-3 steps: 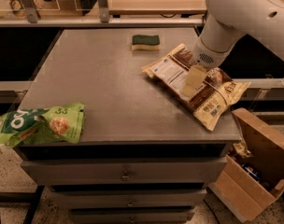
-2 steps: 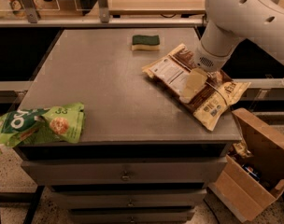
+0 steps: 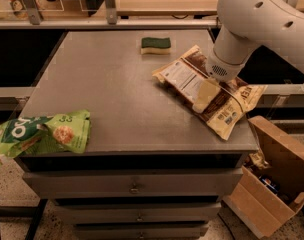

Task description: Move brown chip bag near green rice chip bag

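- Drawers (image 3: 134, 184): stacked under the table front, each closed and with a small centre handle.
- Box (image 3: 272, 184): open cardboard, on the floor at the table's near right corner; its contents are too dark to identify.
- Green bag (image 3: 39, 134): lies flat at the near left corner of the table (image 3: 107, 84). Its left end overhangs the table edge. White letters and the round chip picture face up.
- Brown bag (image 3: 224, 109): lies flat on the right side of the table, set diagonally, well apart from the green bag. The near cream end reaches the right front corner and the white label panel faces up toward the far left end.
- Gripper (image 3: 206, 95): down on the middle of the brown bag, touching its upper face. Whether it is clenched or released cannot be determined.
- Arm (image 3: 257, 19): white, enters from the upper right and slopes down to the gripper.
- Sponge (image 3: 155, 45): green over yellow, at the far edge of the table, near the brown bag's far end but not touching it.
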Robot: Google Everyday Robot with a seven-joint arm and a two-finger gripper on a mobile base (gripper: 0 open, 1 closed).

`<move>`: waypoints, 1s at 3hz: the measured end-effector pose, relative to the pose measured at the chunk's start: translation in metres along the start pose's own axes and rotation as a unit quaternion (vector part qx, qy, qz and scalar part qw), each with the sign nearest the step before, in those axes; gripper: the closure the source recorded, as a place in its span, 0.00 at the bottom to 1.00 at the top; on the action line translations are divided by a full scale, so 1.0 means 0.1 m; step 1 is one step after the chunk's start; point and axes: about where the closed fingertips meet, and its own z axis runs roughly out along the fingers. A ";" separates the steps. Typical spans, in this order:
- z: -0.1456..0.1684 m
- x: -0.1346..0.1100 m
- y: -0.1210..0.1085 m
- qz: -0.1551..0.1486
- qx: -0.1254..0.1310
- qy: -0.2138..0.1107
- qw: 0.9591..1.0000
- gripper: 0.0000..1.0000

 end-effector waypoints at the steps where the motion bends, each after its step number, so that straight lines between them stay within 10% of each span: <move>1: -0.07 -0.08 0.04 -0.020 0.003 -0.001 1.000 0.64; 3: -0.54 -0.56 0.02 -0.092 0.027 -0.022 0.995 1.00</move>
